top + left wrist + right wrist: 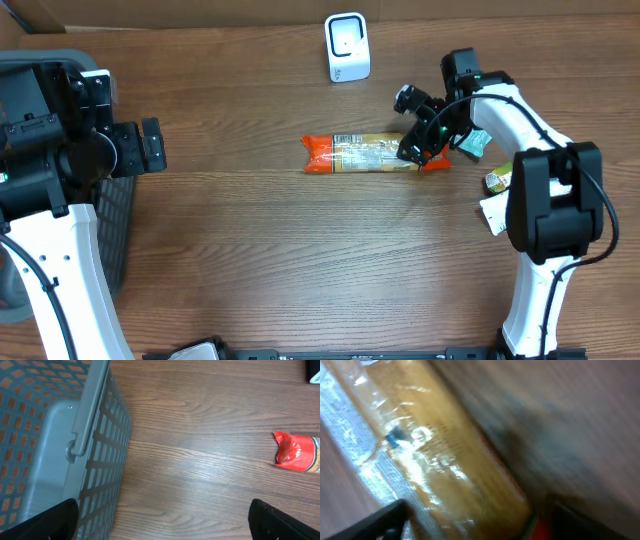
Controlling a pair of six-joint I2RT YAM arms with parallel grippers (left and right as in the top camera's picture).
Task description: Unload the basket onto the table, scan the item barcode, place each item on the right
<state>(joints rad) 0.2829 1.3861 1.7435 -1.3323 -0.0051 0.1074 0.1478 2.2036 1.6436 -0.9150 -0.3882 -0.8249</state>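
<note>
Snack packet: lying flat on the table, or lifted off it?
Lying flat. In the overhead view the snack packet rests lengthwise on the table, with the right gripper at one end.

A lab's mock shop checkout: scanner [347, 47], grey basket [102, 455], wooden table [300, 255].

Brown wood-grain table [250, 250] under even light, with a paler tan strip [200, 12] along its far edge
</note>
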